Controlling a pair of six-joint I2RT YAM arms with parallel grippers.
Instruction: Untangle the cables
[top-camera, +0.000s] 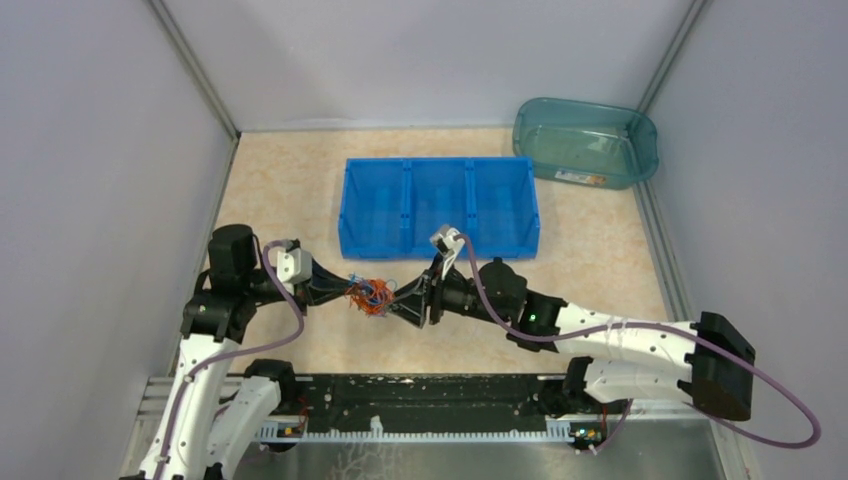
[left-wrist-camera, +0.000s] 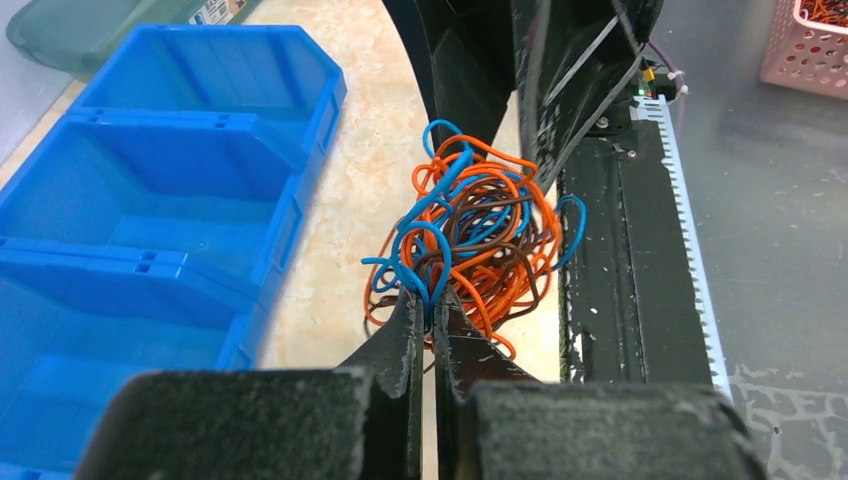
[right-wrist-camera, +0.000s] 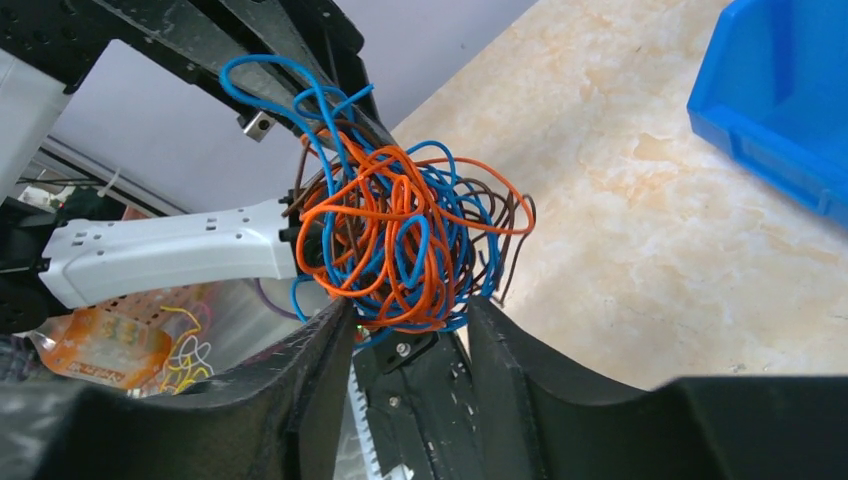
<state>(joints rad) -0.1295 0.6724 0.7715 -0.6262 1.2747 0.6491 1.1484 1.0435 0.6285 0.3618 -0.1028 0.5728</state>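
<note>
Judging progress first, I'd say the job is barely begun: the cables are one knotted ball of orange, blue and dark brown-black wire, with loops of all three colours threaded through each other and no single strand pulled free. No wire shows in any compartment of the blue bin behind, and I see none lying loose on the table, so all the sorting by colour is yet to do. The ball hangs in the air between the two arms, above the tabletop just in front of the bin and near the rail at the arm bases. The left gripper has its jaws pressed almost together, nipping a blue loop and a few orange strands at the near edge of the ball, and that pinch seems to carry the whole weight. The right gripper has its jaws about halfway apart, fingertips bracketing the underside of the ball; I cannot tell whether either pad touches wire, and it grips nothing that I can see. My reading is that it needs to close on one outer loop before any pulling apart can start.
</note>
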